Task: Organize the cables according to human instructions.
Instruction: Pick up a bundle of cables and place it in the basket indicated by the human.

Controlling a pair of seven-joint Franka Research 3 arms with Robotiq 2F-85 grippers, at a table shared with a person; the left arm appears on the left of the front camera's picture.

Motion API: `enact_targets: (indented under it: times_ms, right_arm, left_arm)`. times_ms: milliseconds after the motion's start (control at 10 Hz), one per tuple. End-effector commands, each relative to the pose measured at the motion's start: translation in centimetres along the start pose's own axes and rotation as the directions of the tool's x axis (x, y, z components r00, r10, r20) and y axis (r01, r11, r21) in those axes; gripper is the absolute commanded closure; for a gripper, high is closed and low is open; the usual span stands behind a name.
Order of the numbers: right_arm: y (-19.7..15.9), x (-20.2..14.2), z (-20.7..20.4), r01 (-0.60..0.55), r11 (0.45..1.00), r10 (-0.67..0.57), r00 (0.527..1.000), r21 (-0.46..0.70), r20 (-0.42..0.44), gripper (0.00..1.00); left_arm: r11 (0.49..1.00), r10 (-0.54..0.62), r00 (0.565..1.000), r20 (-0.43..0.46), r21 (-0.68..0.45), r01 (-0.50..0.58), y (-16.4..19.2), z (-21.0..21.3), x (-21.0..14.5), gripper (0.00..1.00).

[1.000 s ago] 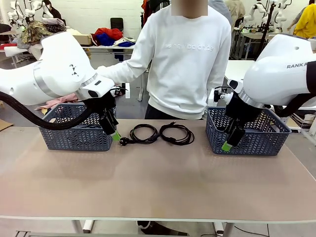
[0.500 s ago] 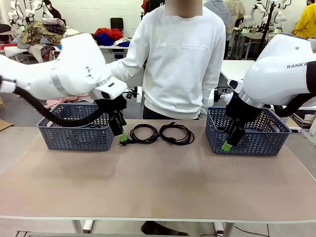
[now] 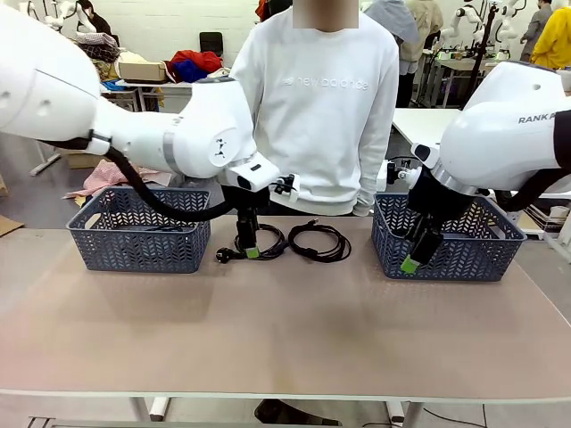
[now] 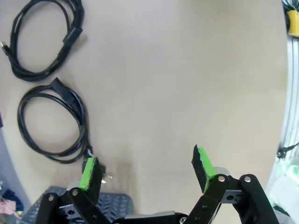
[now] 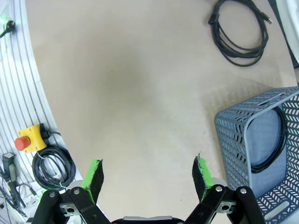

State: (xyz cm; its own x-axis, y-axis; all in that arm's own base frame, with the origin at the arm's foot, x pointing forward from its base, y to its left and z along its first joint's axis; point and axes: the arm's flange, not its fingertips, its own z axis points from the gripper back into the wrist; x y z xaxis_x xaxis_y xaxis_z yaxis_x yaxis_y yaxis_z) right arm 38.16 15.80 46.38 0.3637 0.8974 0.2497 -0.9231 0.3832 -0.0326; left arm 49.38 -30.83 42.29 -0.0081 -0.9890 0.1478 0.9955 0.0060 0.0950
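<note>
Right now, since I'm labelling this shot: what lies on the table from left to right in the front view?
Left basket → cable coil with the plug → second cable coil → right basket.

Table [image 3: 285, 330]: tan top, spans the full width of the front view; near half bare.
Left basket [image 3: 134, 245]: grey-blue, herringbone-slotted walls, upright at the far left of the table.
Right basket [image 3: 464, 254]: same kind, far right, level with the left one; the 2 stand well apart.
Person [image 3: 321, 116]: at the far side, between the baskets, close to the table edge; white sweatshirt with pale lettering across the chest.
Stop button [image 5: 29, 138]: yellow box, red cap, beyond the table's edge.
Clothes [image 3: 192, 64]: red and blue heap on a far bench.
Box [image 3: 143, 71]: cardboard, just beside the heap.
Chair [image 3: 211, 42]: black, behind the heap.
2nd person [image 3: 555, 40]: yellow top, far right background.
</note>
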Motion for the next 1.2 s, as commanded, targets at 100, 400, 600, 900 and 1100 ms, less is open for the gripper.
enact_targets:
  times_ms: [100, 400, 600, 900, 1100]
  right_arm:
    - [0.1, 0.2, 0.1, 0.001, 1.0, -0.001, 1.0, -0.007, -0.003, 0.0]
    - [0.1, 0.2, 0.1, 0.001, 1.0, -0.001, 1.0, -0.007, -0.003, 0.0]
    - [0.1, 0.2, 0.1, 0.001, 1.0, -0.001, 1.0, -0.007, -0.003, 0.0]
    - [0.1, 0.2, 0.1, 0.001, 1.0, -0.001, 1.0, -0.007, -0.003, 0.0]
    - [0.1, 0.2, 0.1, 0.001, 1.0, -0.001, 1.0, -0.007, -0.003, 0.0]
  left_arm:
    - [0.999, 0.046, 0.998, -0.05, -0.005, -0.046, 2.0, -1.7, 1.1, 0.0]
    - [0.996, 0.087, 0.995, -0.039, -0.01, -0.088, 3.1, -2.3, 0.6, 0.0]
    - [0.999, 0.045, 0.999, -0.025, -0.012, -0.045, 2.4, -2.9, 0.9, 0.0]
    - [0.999, 0.045, 0.999, -0.025, -0.012, -0.045, 2.4, -2.9, 0.9, 0.0]
    - [0.999, 0.045, 0.999, -0.016, -0.017, -0.045, 2.4, -2.9, 1.4, 0.0]
